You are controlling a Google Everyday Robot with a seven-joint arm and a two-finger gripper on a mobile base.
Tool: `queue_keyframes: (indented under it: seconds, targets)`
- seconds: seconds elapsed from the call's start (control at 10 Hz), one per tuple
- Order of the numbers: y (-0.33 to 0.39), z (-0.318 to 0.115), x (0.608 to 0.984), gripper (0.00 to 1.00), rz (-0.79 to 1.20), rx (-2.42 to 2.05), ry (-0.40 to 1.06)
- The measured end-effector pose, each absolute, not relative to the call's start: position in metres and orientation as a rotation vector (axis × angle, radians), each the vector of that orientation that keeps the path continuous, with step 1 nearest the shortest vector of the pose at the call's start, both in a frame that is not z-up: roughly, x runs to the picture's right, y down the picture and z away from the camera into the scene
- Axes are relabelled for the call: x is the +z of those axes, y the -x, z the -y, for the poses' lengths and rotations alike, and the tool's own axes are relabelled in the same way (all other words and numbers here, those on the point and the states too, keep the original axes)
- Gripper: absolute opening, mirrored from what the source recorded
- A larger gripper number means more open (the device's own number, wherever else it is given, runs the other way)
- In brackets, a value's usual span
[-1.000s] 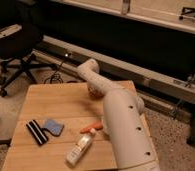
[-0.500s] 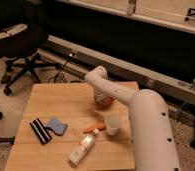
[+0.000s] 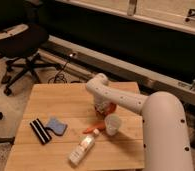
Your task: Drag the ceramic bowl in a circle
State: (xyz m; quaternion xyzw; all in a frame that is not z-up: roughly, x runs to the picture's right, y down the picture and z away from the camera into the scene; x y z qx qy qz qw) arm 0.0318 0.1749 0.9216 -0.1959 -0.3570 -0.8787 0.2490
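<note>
Camera view shows gripper point(image 3: 100, 104), grip untellable, at ceramic bowl point(image 3: 109, 108), shifted nearer cup point(image 3: 112, 123).

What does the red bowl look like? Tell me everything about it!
The bowl is small, round and shallow, and it looks like shiny orange-red glazed pottery. It sits on the wooden table, right of the middle. Only part of it shows, because the white arm's gripper is at its left side and hides the rest. A white cup stands just in front of it, and a carrot lies close by. I cannot tell whether either one touches the bowl.
</note>
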Motion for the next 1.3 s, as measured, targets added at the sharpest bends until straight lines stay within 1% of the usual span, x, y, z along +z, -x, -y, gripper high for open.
queue_keyframes:
  seconds: [0.4,0.7,1.0,1.3]
  targets:
    - [0.067,-0.185,0.882,0.8,1.041,-2.624,0.345]
    - [0.142,-0.175,0.856,0.8,1.038,-2.792,0.225]
    - [0.189,-0.165,0.85,0.8,1.029,-2.892,0.161]
    - [0.237,-0.163,0.854,0.8,1.037,-2.969,0.114]
